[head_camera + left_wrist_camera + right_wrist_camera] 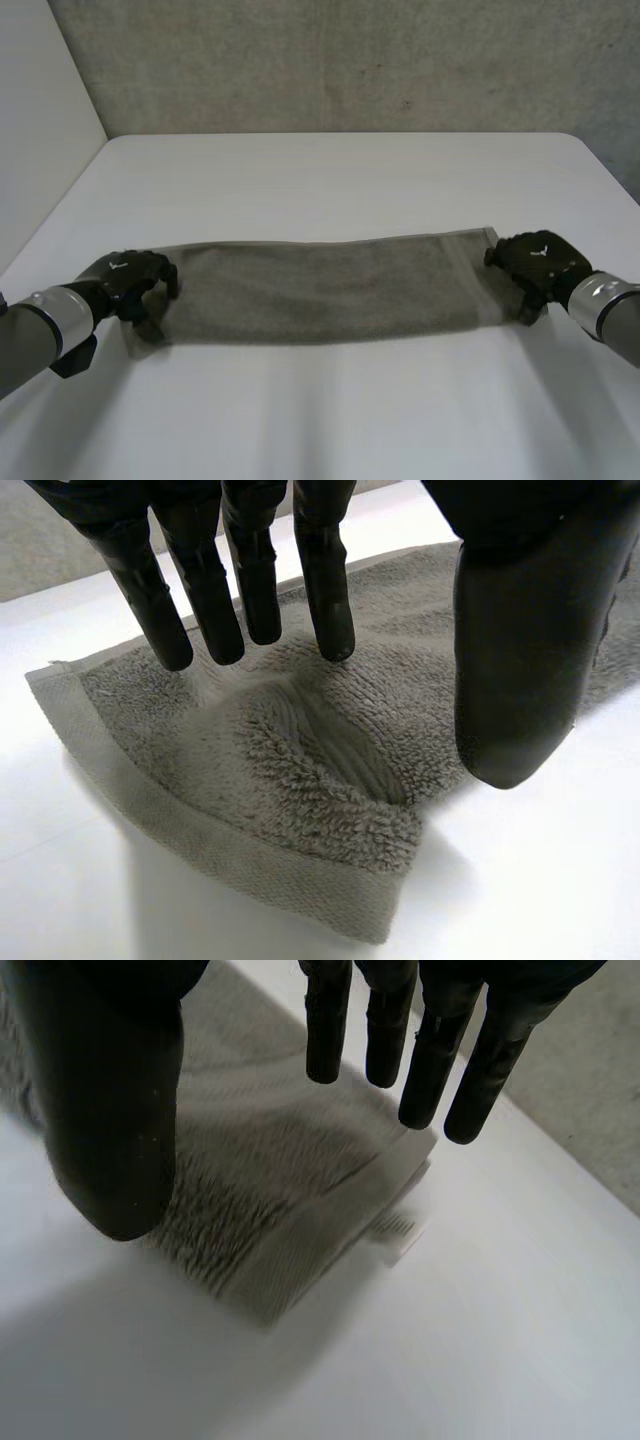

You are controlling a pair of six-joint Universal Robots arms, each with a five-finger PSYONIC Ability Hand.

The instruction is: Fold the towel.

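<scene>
1. On my head cam, the towel (320,290) is a long strip across the table (330,170). The left hand (135,280) sits at one short end, the right hand (535,262) at the other.
2. The left wrist cam adds detail: fingers (250,590) straight, thumb (520,660) held apart, nothing pinched.
3. The right wrist cam shows that hand spread the same way over its end, plus a white tag (400,1230) at the corner.
4. There's plenty of bare table past both long edges.

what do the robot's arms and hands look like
The left hand and the right hand are matt black, each with a small white mark on its back. The fingers are slim rods with rounded tips; the thumb is thicker. Each grey arm ends in a silver wrist band.
</scene>
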